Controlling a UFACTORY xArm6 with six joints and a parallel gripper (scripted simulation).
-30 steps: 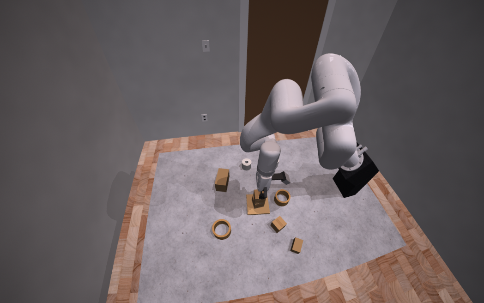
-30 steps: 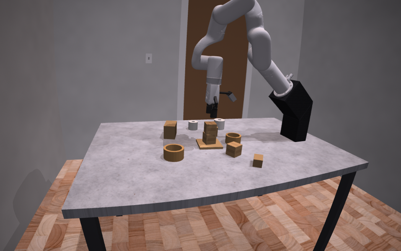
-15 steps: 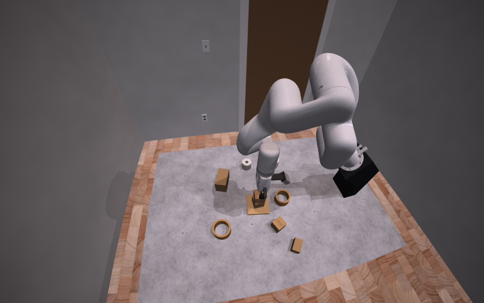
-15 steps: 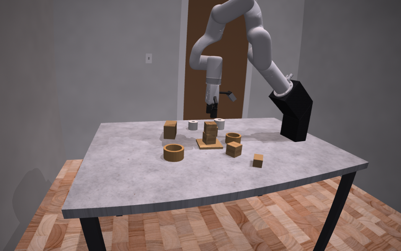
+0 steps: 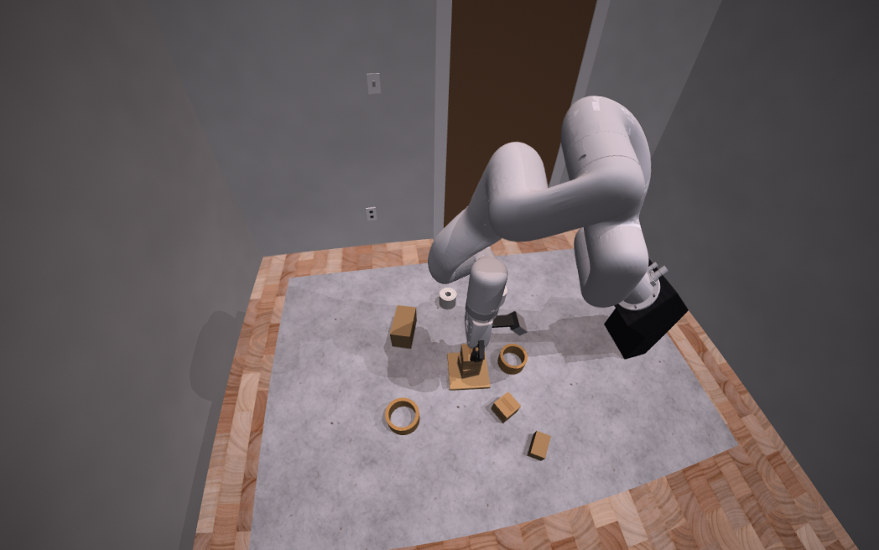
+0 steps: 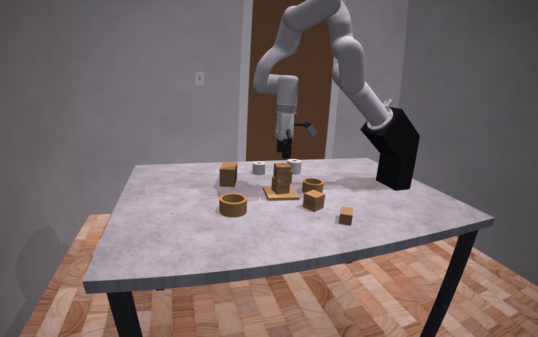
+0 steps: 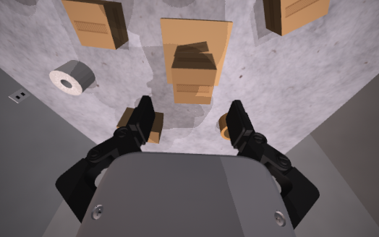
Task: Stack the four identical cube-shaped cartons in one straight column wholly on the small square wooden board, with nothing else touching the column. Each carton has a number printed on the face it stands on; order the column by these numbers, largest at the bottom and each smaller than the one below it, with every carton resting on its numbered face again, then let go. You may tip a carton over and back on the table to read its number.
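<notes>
Item: gripper [image 7: 191, 115], jaws spread wide, holding nothing, hanging above the two-carton column [image 6: 282, 178]. We logged that column on the small square wooden board [image 6: 292, 195]. Another cube carton [image 6: 313, 200] stood just beside the board, toward the table's [image 6: 166, 238] front edge; a further one [image 6: 228, 173] lay behind the board. We judged the cartons light, stiff cardboard, smooth-faced, best pinched across opposite flat sides.

High overhead, front table-level, downward wrist views; table [image 6: 166, 238] shared.
</notes>
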